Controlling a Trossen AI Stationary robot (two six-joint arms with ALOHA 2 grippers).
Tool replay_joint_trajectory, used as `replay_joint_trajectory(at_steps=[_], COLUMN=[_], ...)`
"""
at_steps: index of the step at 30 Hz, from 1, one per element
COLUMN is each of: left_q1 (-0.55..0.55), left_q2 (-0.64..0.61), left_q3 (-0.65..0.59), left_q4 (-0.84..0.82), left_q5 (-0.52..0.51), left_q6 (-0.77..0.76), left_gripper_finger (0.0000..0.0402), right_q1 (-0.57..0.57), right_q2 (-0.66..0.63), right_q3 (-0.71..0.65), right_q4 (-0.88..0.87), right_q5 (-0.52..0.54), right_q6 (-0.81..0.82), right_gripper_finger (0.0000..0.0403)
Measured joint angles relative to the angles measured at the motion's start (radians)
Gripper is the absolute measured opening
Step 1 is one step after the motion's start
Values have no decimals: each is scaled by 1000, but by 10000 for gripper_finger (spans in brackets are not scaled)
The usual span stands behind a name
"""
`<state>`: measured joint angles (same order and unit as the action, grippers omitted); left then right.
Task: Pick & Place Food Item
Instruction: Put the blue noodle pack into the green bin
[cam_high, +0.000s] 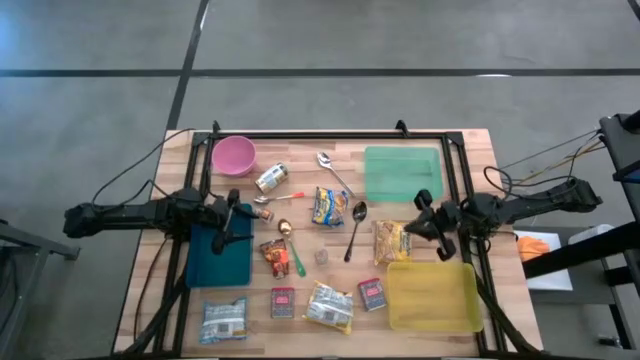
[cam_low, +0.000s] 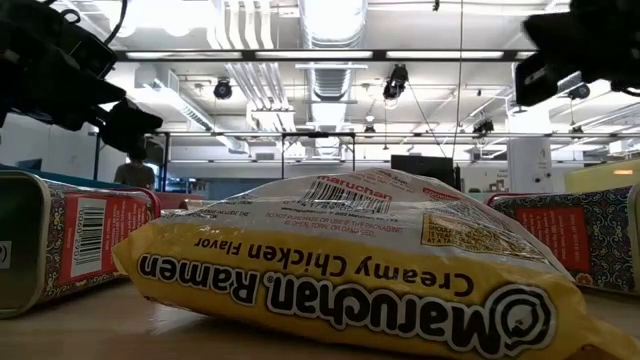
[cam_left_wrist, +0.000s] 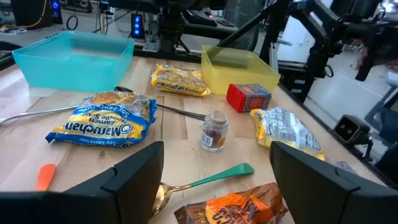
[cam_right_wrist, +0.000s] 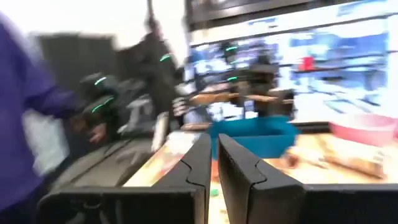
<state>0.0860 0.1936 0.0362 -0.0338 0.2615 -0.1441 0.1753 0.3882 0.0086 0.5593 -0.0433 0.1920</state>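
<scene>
Food packs lie flat on the wooden table: a blue-and-yellow ramen pack (cam_high: 328, 205) (cam_left_wrist: 102, 119), a yellow ramen pack (cam_high: 390, 240) (cam_left_wrist: 180, 81), a silver-and-yellow pack (cam_high: 328, 306) (cam_low: 350, 265) and an orange packet (cam_high: 275, 257) (cam_left_wrist: 233, 208). My left gripper (cam_high: 238, 215) (cam_left_wrist: 214, 180) hangs open at the table's left over the dark teal tray (cam_high: 215, 262), holding nothing. At the table's right my right gripper (cam_high: 420, 215) (cam_right_wrist: 214, 168) is shut and empty, raised above the yellow ramen pack.
A pink bowl (cam_high: 234, 155) stands far left; a can (cam_high: 271, 178), spoons (cam_high: 356, 225), a small jar (cam_left_wrist: 214, 129), red tins (cam_high: 372, 293) and a green-handled spoon (cam_left_wrist: 211, 179) are scattered mid-table. A green tray (cam_high: 402, 172) stands far right, a yellow tray (cam_high: 432, 295) near right.
</scene>
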Motion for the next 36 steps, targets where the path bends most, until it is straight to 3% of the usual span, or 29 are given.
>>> replay_joint_trajectory(at_steps=[3, 7, 10, 15, 21, 25, 30, 36], left_q1=[0, 1, 1, 2, 2, 7, 30, 45], left_q2=[0, -2, -1, 0, 1, 1, 1, 30], left_q3=[-1, -1, 0, 0, 5, 36, 109, 243], left_q4=[90, 193, 214, 215, 218, 222, 195, -26], left_q5=[-4, -117, -181, -314, -337, -345, -357, -294], left_q6=[-293, -784, -976, -990, -1006, -988, -882, -704], left_gripper_finger=[299, 299, 299, 299, 299, 299, 299, 299], right_q1=[1, 0, 0, 0, 1, 0, 0, 0], right_q2=[0, -1, -1, -1, 7, 19, 55, 189], right_q3=[0, 0, 0, 0, 33, 130, 350, 626], right_q4=[77, 225, 297, 342, 266, 76, -274, -642], right_q5=[127, 310, 394, 463, 462, 462, 461, 469], right_q6=[123, 329, 464, 439, 431, 433, 370, 281], right_gripper_finger=[25, 25, 25, 25, 25, 25, 25, 24])
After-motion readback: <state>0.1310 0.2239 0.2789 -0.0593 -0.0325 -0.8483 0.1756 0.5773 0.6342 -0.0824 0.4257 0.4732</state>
